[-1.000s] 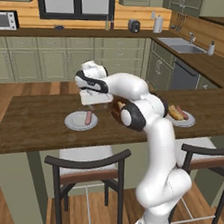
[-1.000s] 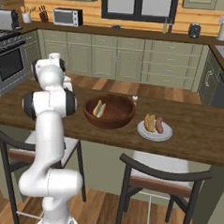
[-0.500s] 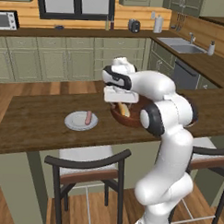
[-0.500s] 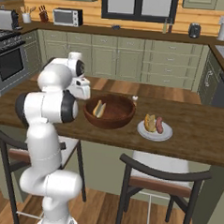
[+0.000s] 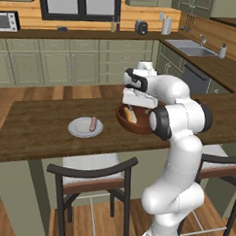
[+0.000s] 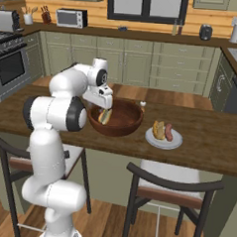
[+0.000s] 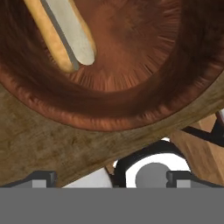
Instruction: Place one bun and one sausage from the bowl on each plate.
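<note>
The jaws are spread wide with nothing between them, right over the bowl (image 5: pixel 137 121). Left of the bowl, a plate (image 5: pixel 83 128) holds one sausage (image 5: pixel 93 123). One bun (image 7: pixel 65 37) lies inside the bowl. Right of the bowl, another plate (image 6: pixel 163 139) holds a bun and sausage.
</note>
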